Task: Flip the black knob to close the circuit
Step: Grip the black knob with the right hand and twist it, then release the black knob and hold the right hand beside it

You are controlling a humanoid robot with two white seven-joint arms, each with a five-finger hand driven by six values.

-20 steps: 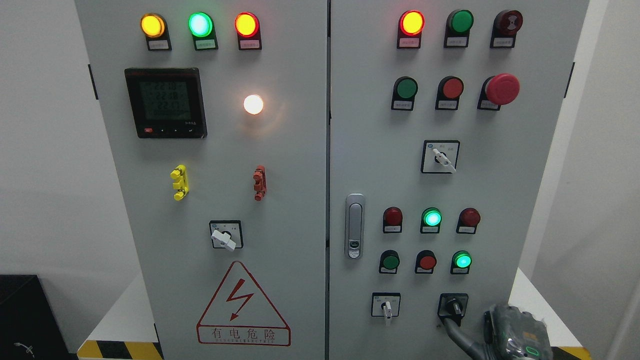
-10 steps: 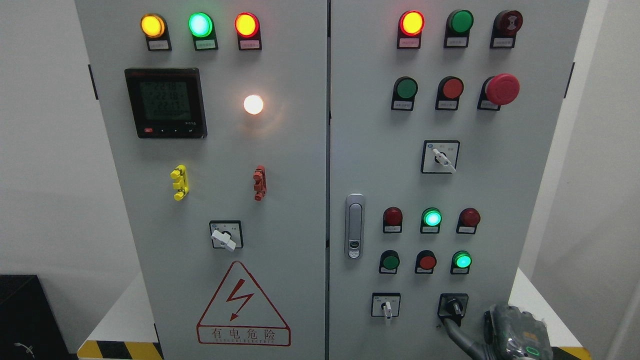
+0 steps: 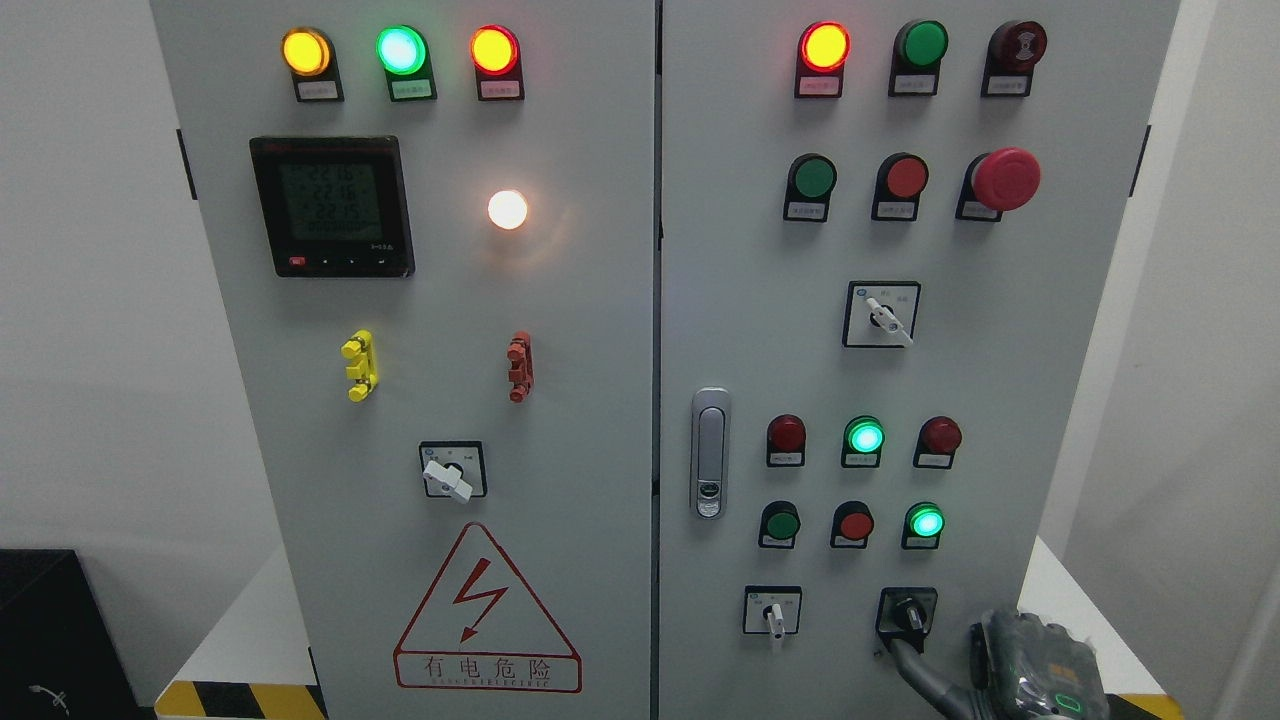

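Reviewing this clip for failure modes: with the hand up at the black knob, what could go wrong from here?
The right hand has only a finger tip at the black knob, so it may slip off before the knob turns. The white-handled switch sits close beside it on the left; a sideways drift could bump that instead. Whether the finger presses the knob is unclear.

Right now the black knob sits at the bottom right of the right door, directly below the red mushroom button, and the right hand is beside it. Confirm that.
One detail is wrong: directly above the black knob is a lit green lamp, not the red mushroom button, which sits far higher, near the top right. The head view shows this. The right hand is indeed beside the knob, low and to its right.
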